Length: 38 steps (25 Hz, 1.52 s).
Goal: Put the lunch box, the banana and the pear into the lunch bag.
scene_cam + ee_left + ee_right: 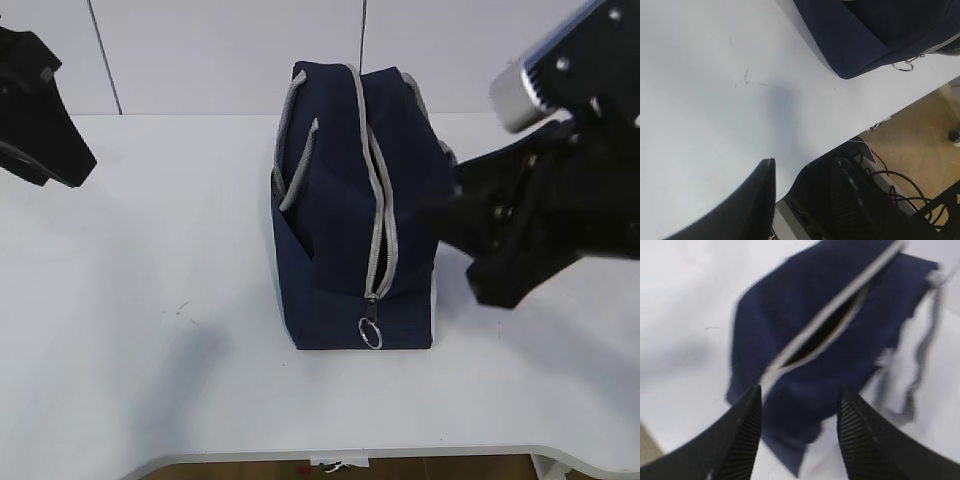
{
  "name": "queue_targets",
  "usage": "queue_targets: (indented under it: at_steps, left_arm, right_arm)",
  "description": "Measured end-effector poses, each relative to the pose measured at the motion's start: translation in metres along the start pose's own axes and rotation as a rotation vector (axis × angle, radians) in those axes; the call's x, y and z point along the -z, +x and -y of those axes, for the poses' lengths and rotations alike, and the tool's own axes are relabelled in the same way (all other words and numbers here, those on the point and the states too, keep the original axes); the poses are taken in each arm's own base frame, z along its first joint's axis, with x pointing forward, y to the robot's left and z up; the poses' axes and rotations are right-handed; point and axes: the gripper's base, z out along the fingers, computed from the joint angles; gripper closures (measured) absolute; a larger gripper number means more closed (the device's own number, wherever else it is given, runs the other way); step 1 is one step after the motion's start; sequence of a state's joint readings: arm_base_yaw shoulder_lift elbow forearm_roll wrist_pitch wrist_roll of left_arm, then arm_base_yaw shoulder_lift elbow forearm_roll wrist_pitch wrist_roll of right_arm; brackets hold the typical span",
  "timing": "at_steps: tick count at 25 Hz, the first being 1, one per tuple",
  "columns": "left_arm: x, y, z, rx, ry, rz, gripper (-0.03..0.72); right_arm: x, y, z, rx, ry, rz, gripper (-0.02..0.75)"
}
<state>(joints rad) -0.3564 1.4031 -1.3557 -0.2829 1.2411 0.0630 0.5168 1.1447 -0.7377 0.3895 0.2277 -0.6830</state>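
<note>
While both hands hang empty: we read the scene as below
Risk: our right hand [797, 435] sits just beside the lunch bag [350, 215], close to its side wall; we judge that a sideways nudge from there could tip or slide the soft bag, since nothing pins it down
Second risk: the zipper [378, 200] looks drawn almost to its end in the exterior view, yet the right wrist view shows a dark slit along it, so we cannot tell if it is fully shut; catching the hand on the loose webbing could drag the bag
Third risk: the right wrist view is blurred, so we would not trust it for fine aiming
Right hand: fingers spread, nothing between them, the bag directly ahead and below
Left hand: our left hand [805, 192] has its fingers parted with nothing held; the bag lies well ahead of it, far across the bench [150, 330], near the bench edge
Bag look: boxy navy fabric, grey zipper running over the top and down the near end, a ring pull [370, 333] hanging at the bottom of that end, grey handles [297, 160] slack on its side
Box, banana, pear: none shows in any view; we judge they may be inside the bag, but we cannot confirm it
</note>
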Motion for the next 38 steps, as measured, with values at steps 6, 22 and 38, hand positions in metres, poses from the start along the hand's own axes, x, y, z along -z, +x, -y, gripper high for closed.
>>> queue_targets:
  at_steps: [6,22,38]
  left_arm:
    - [0.0,0.0,0.0,0.001,0.002,0.0,0.4]
    - [0.0,0.0,0.0,0.003,0.002,0.0,0.402]
    - [0.0,0.0,0.0,0.003,0.002,0.0,0.414]
  right_arm:
    - [-0.008,0.022,-0.043,-0.059,-0.088,0.041,0.362]
    - [-0.01,0.076,-0.05,-0.304,0.057,0.093,0.362]
    - [-0.06,0.096,-0.066,-0.241,-0.012,0.068,0.362]
